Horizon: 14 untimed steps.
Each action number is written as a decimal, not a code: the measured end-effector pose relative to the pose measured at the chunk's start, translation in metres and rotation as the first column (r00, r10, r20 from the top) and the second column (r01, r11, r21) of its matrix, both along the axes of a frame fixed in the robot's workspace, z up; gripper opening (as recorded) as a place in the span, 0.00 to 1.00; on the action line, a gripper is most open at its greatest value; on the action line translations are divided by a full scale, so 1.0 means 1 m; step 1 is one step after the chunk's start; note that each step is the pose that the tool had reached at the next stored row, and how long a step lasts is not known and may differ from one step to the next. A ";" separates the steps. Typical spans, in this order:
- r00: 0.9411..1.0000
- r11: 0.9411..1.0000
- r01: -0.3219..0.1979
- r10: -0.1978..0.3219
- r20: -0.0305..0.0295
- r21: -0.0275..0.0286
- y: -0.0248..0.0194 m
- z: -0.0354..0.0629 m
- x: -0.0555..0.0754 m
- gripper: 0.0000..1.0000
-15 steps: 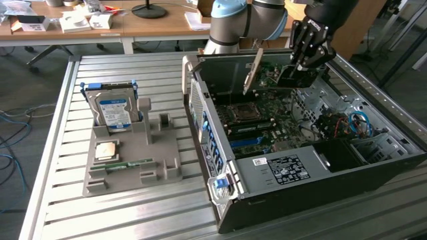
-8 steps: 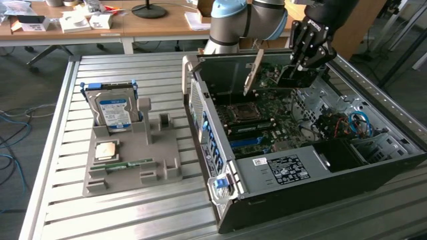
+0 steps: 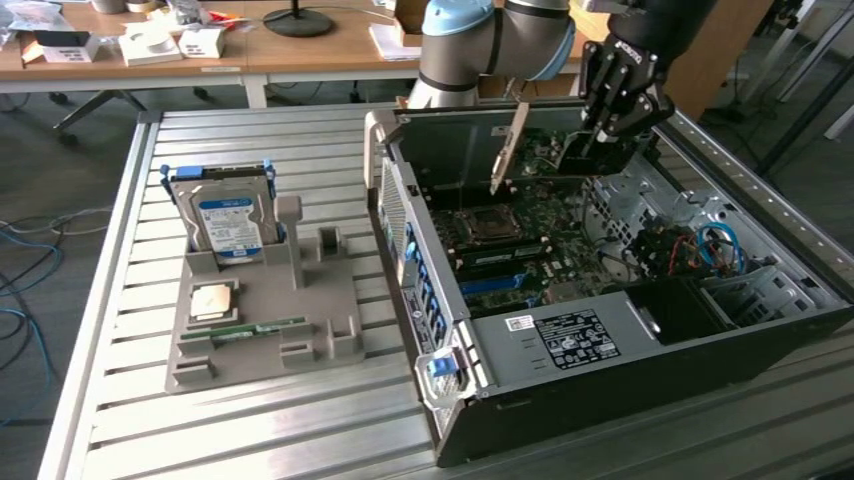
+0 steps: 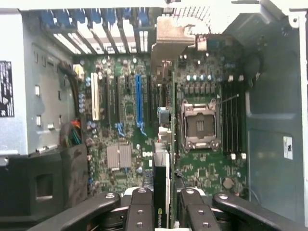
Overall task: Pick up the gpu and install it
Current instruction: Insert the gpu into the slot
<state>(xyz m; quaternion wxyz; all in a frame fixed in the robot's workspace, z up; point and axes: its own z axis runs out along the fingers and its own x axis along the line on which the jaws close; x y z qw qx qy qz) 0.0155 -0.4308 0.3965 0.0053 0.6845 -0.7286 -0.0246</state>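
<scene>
gpu (image 3: 585, 157) is held on edge inside the open top of the computer case (image 3: 561, 400), above the case's motherboard (image 4: 125, 139), with its silvery bracket toward the case's slotted wall. Gripper (image 3: 607, 130) pinches the card, fingers (image 4: 140, 209) pressed on both faces. Grey parts tray (image 3: 254, 330) with hard drive (image 3: 227, 220) sits beside the case.

I see a grey floor (image 3: 67, 165) with loose cables (image 3: 24, 240) on it; far back stands a long wooden desk (image 3: 320, 55) with white boxes (image 3: 147, 45) and a round black stand (image 3: 296, 22); my work table (image 3: 240, 430) is ribbed metal.
</scene>
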 end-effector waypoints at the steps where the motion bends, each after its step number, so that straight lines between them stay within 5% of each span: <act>1: 1.000 1.000 -0.001 0.001 0.010 0.000 0.0000 -0.0001 -0.001 0.26; 4: 1.000 1.000 -0.001 0.001 0.013 0.000 0.0000 -0.0002 -0.001 0.26; 8: 1.000 1.000 -0.003 0.003 0.027 0.004 -0.0001 -0.0019 -0.005 0.26; 14: 1.000 1.000 -0.003 0.003 0.027 0.004 -0.0002 -0.0054 -0.005 0.26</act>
